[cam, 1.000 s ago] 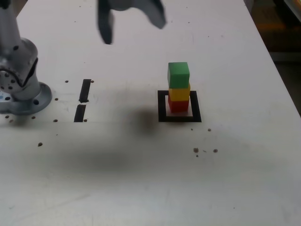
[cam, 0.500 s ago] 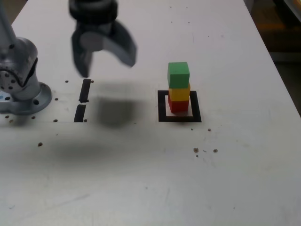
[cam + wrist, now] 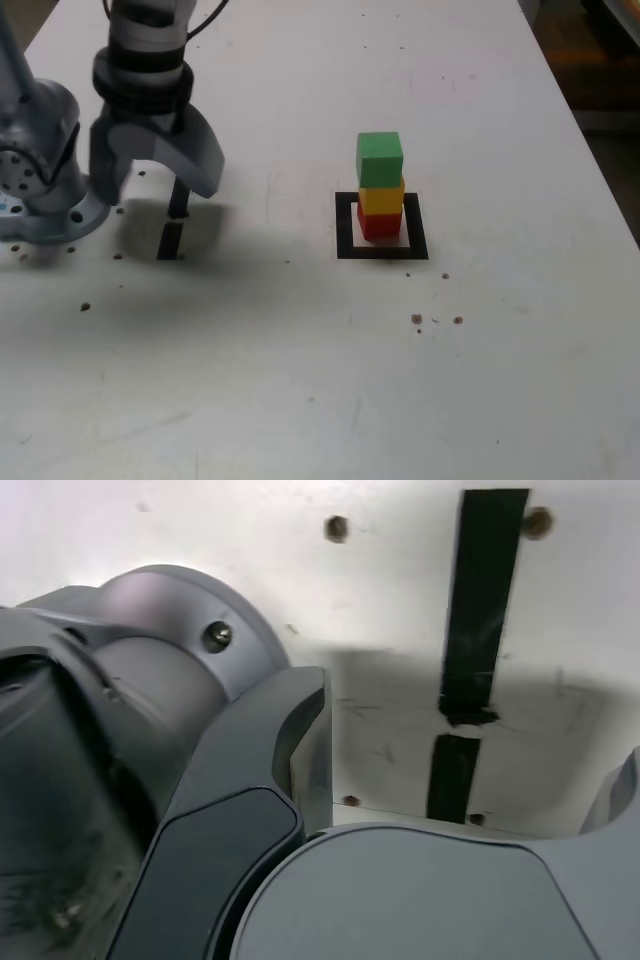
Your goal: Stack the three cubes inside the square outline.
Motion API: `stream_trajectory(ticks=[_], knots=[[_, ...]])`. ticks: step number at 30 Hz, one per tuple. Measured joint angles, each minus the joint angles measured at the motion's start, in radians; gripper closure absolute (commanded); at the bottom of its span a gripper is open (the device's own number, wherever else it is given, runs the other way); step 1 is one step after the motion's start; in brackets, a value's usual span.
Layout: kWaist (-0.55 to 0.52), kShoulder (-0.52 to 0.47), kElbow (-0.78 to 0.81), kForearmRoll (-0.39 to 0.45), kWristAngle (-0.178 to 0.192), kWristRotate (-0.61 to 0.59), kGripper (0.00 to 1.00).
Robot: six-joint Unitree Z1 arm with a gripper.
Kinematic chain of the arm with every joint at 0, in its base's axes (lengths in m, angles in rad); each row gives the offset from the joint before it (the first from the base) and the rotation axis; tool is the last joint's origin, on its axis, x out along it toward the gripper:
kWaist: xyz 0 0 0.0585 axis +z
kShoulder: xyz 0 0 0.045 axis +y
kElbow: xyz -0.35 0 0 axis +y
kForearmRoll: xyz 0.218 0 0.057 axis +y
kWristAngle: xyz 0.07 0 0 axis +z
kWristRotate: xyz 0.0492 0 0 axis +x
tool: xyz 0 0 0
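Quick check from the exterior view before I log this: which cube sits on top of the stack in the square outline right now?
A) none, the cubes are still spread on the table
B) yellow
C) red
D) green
D: the green cube tops the stack, over the yellow cube and the red cube, which stands inside the square outline.

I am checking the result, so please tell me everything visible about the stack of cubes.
The stack of cubes is three small matte cubes, upright: red cube at the bottom, yellow cube in the middle, green cube on top, turned slightly askew. It stands inside the square outline of black tape on the white table. Nothing else touches it; the open gripper is far off, toward the exterior view's left.
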Motion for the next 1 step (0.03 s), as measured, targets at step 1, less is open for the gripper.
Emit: stream_trajectory(ticks=[1], knots=[[0.001, 0.000, 0.003, -0.002, -0.001, 0.002, 0.00]])
